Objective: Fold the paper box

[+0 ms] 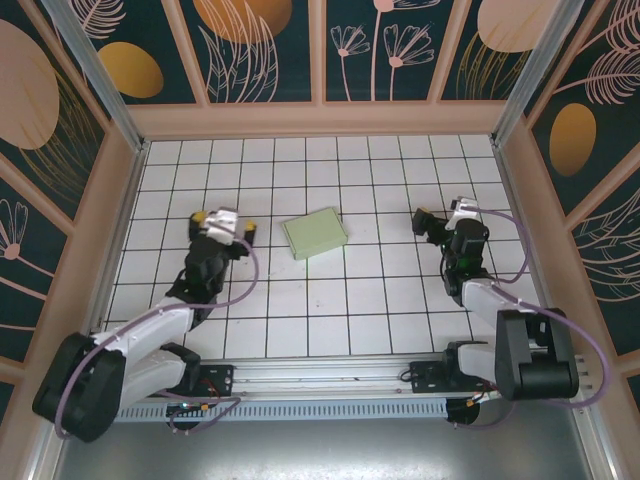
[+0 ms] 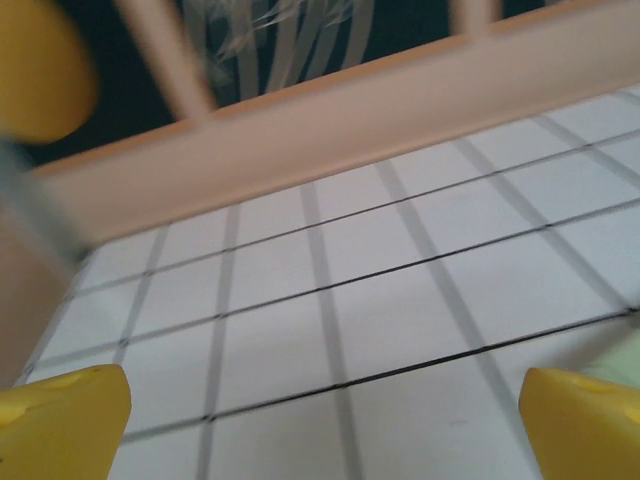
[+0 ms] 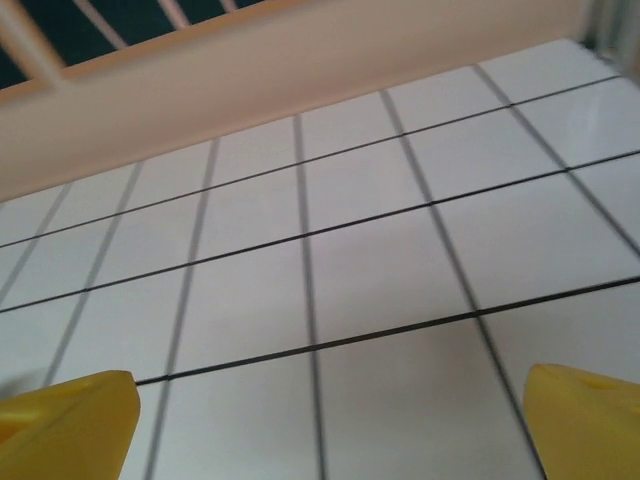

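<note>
Now: both grips wide, box lying between them

Beneath me spreads the white tiled table (image 1: 330, 310) with its thin dark grid lines, fenced by a peach-coloured wall (image 1: 320, 120) under dark floral panels. The paper box (image 1: 315, 233), a small flat rectangle of pale mint-green card, lies closed on the tiles near the middle, slightly turned and well apart from both my grippers. My left gripper (image 1: 225, 224) sits to its left and my right gripper (image 1: 442, 212) to its right, both well above the tiles. Each has its yellow fingertips (image 2: 65, 420) spread wide, with bare tile between them.
</note>
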Tool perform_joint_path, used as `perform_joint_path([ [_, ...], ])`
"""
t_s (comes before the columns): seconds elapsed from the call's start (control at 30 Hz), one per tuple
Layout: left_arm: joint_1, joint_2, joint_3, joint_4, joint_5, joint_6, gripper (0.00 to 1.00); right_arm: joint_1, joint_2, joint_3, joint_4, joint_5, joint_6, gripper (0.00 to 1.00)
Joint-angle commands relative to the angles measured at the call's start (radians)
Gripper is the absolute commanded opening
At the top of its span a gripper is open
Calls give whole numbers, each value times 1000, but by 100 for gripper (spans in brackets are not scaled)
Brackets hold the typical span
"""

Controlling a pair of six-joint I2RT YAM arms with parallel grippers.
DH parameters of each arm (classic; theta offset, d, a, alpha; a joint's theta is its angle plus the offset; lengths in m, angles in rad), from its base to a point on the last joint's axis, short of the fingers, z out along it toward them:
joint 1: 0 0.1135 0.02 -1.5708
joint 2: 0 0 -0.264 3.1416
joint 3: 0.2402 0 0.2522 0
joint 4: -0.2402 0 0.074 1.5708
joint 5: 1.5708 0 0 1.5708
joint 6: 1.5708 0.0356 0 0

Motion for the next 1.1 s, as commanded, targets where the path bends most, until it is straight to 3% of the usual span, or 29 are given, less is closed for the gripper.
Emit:
perform_joint_path([
  [0.0,137,-45,-82,145,-41,-125,99,-13,46,-22,234,106,-46,99],
  [0.1,234,-27,-142,228,27,-155,99,-37,73,-14,260,128,-56,99],
  [0.3,294,161,-144,426,100,-166,99,-83,142,-17,281,108,-92,99],
  [0.43,344,295,-136,626,181,-189,99,-99,249,-136,576,41,-87,99],
  [0.57,383,475,-85,711,264,-201,99,-99,316,-162,685,9,-107,99],
  [0.63,390,448,-50,583,269,-208,99,-97,316,-152,667,-15,-109,99],
  [1.07,390,454,-61,616,237,-218,99,-90,315,-147,656,0,-115,99],
])
